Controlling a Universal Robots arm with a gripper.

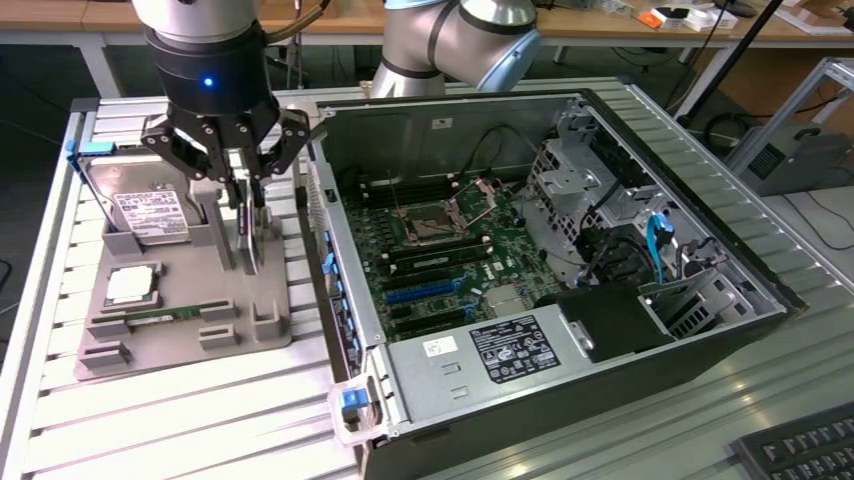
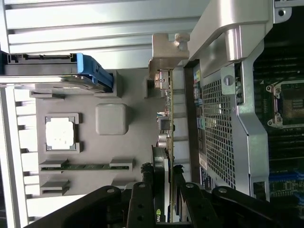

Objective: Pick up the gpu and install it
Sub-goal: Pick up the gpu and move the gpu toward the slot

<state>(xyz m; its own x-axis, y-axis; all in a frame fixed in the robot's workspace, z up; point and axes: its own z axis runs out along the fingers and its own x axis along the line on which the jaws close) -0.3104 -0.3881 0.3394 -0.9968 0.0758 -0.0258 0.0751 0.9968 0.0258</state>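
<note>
Black flat rectangular gpu card (image 2: 166,124) on edge at edge of grey plastic holder tray (image 1: 174,345) beside open black computer case (image 1: 721,350); long axis along case wall; clamped from above between fingers of black gripper (image 1: 247,225).

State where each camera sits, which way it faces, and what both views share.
Exterior view: high off the arm, looking down on the open black computer case and grey plastic parts tray; the arm and black gripper show.
Wrist view: on the wrist, looking down past the fingers at that tray.
Shared: tray, gripper, the thin black gpu card it grips.
</note>
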